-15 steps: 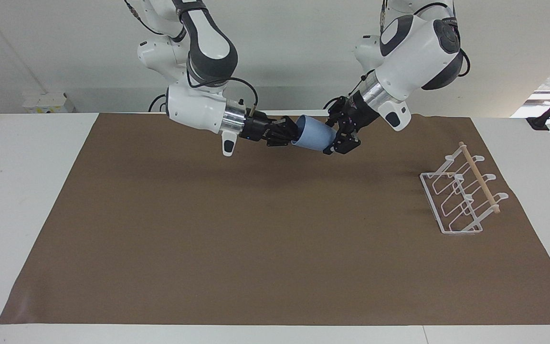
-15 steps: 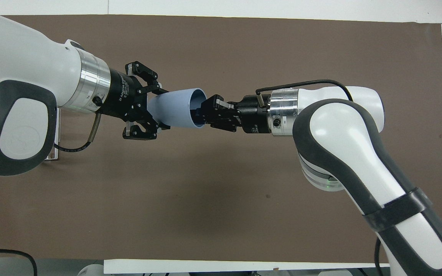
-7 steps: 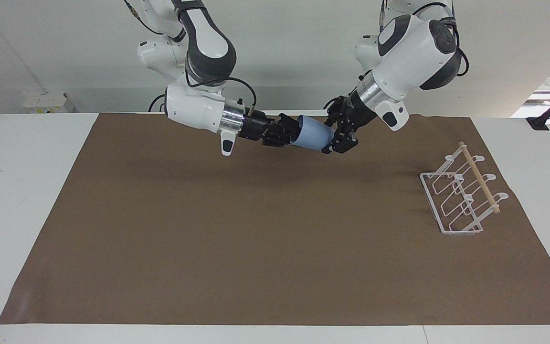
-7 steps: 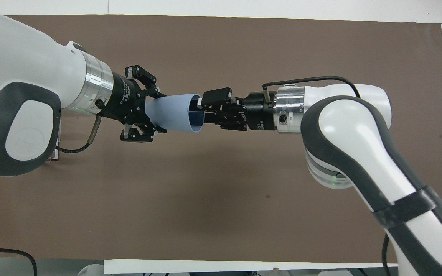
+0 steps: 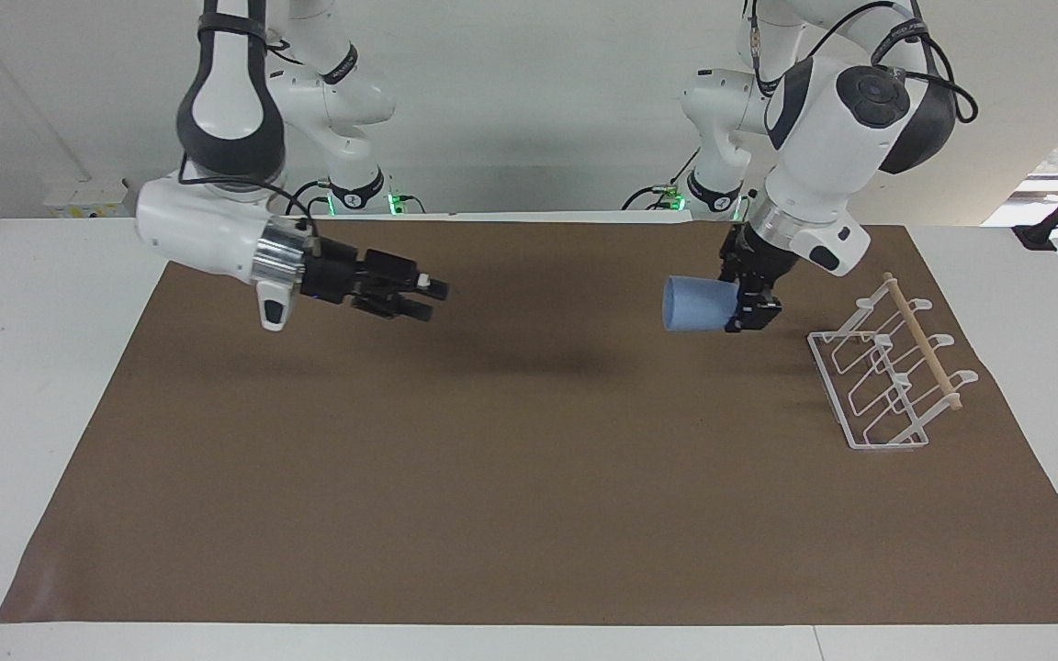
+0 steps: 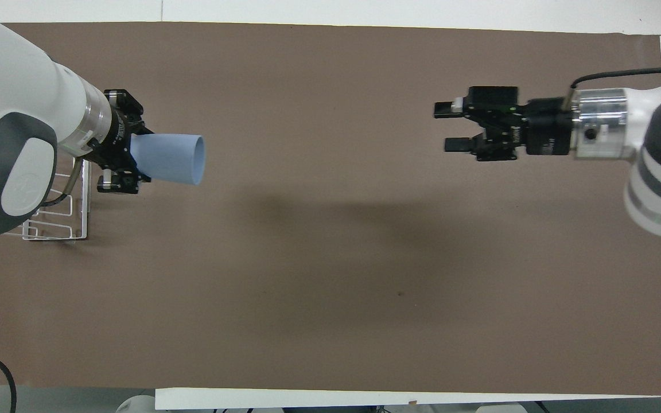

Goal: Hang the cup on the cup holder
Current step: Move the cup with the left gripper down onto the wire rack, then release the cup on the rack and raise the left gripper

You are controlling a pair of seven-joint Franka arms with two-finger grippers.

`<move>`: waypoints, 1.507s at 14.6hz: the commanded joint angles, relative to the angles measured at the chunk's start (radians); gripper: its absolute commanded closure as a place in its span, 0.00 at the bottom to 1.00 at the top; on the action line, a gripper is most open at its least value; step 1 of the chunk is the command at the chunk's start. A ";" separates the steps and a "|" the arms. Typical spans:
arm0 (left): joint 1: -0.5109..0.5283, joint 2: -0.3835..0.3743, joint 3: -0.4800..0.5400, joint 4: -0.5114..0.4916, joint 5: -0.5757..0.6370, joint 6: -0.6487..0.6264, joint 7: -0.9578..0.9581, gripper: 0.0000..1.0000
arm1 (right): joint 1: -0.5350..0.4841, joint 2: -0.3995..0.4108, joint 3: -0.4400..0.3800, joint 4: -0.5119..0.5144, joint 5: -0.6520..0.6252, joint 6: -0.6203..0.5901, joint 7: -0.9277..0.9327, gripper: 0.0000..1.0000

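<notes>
Cup (image 5: 696, 305): light-blue tumbler, held sideways in left gripper (image 5: 749, 308) above brown mat, at ten o'clock of cup holder (image 5: 892, 376). Right gripper (image 5: 419, 301): fingers parted, empty, drawing back. Step: carry to rack. Next: slip mouth over a prong

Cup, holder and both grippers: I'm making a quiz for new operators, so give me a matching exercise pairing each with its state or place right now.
Things:
1. cup
2. holder
3. left gripper
4. right gripper

States:
A. open, holding nothing, over the mat
B. standing on the mat at the left arm's end
C. held on its side in the air
D. shut on the cup's base

Pairs: 1-C, 2-B, 3-D, 4-A
</notes>
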 commanded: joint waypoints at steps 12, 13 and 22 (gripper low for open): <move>-0.052 0.160 -0.005 -0.073 1.042 -0.186 -0.080 1.00 | -0.022 -0.124 0.018 0.328 -1.140 -0.413 0.021 0.01; -0.048 0.173 -0.005 -0.069 1.065 -0.177 -0.082 1.00 | -0.022 -0.124 0.016 0.330 -1.140 -0.422 0.021 0.01; 0.023 0.275 -0.008 -0.065 1.194 -0.150 -0.196 1.00 | 0.102 -0.124 -0.089 0.332 -1.150 -0.424 0.023 0.01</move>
